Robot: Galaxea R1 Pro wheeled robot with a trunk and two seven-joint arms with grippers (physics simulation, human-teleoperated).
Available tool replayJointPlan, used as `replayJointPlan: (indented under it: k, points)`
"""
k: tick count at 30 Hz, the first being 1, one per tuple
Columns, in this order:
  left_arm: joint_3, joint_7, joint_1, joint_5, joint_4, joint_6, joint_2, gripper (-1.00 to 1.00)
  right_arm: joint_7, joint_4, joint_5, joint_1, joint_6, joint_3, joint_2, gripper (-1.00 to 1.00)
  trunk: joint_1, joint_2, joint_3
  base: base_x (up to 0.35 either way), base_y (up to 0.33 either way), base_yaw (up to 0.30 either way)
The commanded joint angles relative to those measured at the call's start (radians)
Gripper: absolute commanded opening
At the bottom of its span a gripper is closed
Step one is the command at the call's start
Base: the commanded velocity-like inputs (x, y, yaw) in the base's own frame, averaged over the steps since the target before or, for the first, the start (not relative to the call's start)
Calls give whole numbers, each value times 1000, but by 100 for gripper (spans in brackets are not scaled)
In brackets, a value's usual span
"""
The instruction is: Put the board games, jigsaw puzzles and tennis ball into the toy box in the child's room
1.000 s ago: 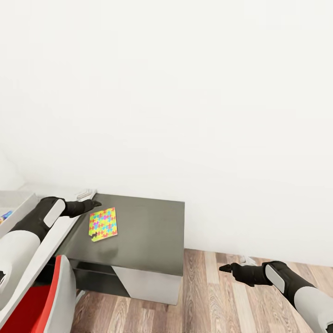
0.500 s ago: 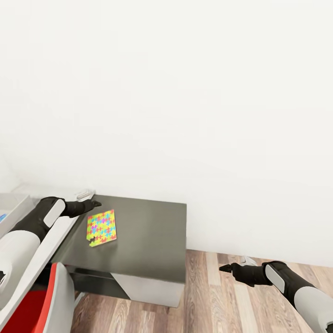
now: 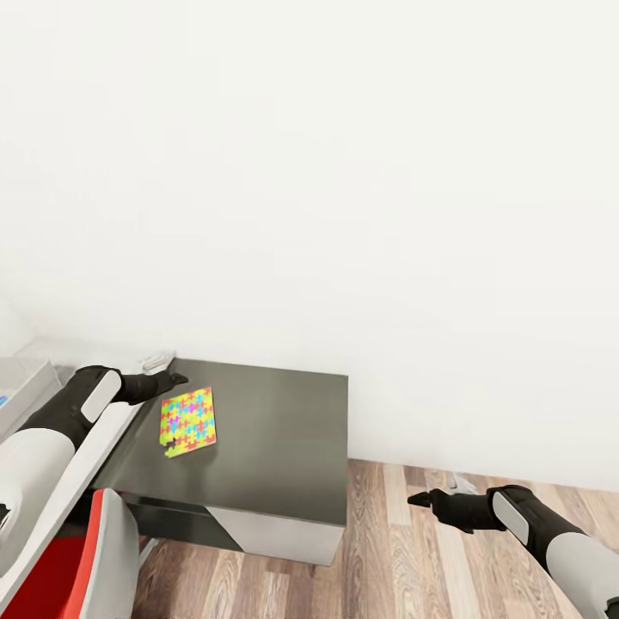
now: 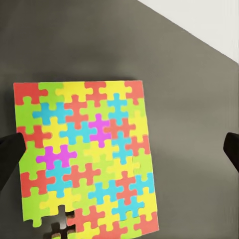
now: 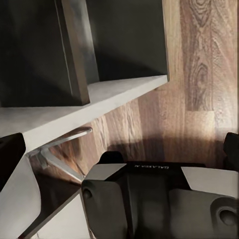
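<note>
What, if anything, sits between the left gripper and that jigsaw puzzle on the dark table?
Nothing visible. The left gripper hangs over the jigsaw puzzle, fingers spread wide, with bare dark table around the sheet.

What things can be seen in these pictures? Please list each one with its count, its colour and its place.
Jigsaw puzzle: one, yellow, pink, orange, blue and green, flat on the dark table, one piece missing at an edge.
Table: one, dark grey top with a light grey side, against the white wall.
Chair: one, red seat with grey shell, beside the table at the head view's lower left.
Floor: wood planks, brown and grey.
Wall: white, behind the table.
Left claw: one, black, open, over the puzzle.
Right claw: one, black, open, over the floor, holding nothing.
</note>
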Motion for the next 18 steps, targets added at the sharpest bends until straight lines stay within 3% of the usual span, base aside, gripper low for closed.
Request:
replayJointPlan:
  k: [1, 9, 18]
  points:
    - [-4, -2, -1, -4, 0, 2, 1, 100, -5, -1, -2, -1, 4, 4, -1, 100, 1, -2, -4, 0, 0, 0]
    - [-3, 88, -1, 3, 2, 3, 1, 100, -25, -1, -1, -1, 5, 2, -1, 100, 1, -2, -17, 0, 0, 0]
    - [-1, 109, -1, 6, 3, 0, 0, 100, -27, -1, -1, -1, 5, 2, -1, 100, 1, -2, -31, 0, 0, 0]
